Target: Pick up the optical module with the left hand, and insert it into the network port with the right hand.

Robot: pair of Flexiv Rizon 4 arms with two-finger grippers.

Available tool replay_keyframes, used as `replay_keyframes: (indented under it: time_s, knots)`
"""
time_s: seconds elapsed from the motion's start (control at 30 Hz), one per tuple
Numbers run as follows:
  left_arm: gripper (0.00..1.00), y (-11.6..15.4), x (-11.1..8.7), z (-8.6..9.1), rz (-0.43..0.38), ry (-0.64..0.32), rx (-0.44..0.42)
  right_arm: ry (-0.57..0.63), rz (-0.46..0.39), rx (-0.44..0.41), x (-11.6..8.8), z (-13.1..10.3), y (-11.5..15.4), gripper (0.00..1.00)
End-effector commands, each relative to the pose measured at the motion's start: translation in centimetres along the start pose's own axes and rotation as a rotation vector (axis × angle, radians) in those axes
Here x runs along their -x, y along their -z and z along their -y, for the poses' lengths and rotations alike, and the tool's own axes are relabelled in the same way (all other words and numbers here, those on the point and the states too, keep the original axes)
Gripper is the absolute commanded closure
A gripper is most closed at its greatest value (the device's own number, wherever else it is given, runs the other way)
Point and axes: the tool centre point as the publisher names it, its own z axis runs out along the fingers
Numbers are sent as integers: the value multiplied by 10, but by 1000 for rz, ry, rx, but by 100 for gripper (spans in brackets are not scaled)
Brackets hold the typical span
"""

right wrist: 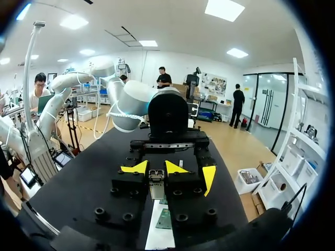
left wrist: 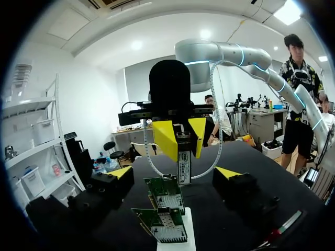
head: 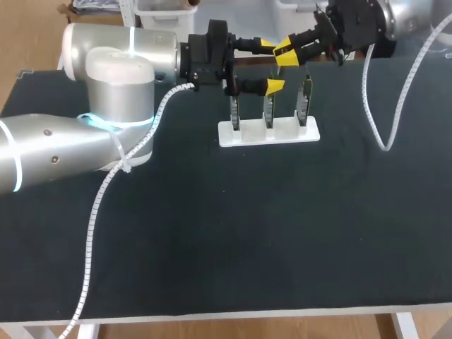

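Pinching the module (left wrist: 183, 166) upright with the right pincer (right wrist: 155, 168), just above the green boards (left wrist: 165, 193) in the white stand (head: 268, 133). Spread wide on the left pincer (head: 272, 66), holding nothing, one finger either side of the right one. Stretched level from both sides over the table (head: 247, 233).

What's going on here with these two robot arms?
The right gripper is shut on a small optical module, holding it upright over three green network cards that stand in a white holder. The left gripper faces it, open, one finger on each side of the module without touching. The module is not yet plugged into any card.
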Motion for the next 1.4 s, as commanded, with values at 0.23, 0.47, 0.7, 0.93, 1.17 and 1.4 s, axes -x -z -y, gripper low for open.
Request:
replay_keyframes:
  time_s: [0.23,0.47,0.7,0.93,1.17,1.4]
  knots:
    - [0,4,-5,-7,-32,7,1,1,-1,-5,1,-2,0,100]
    - [0,5,-2,-10,-79,17,-19,1,-1,-5,1,-2,0,100]
    - [0,22,1,-9,-155,50,-51,1,-1,-5,1,-2,0,100]
    - [0,45,0,-6,-190,78,-29,1,-1,-5,1,-2,0,100]
    - [0,48,-3,-9,-215,84,-42,1,-1,-5,1,-2,0,100]
    - [0,48,-4,-13,-225,74,-94,1,-1,-5,1,-2,0,100]
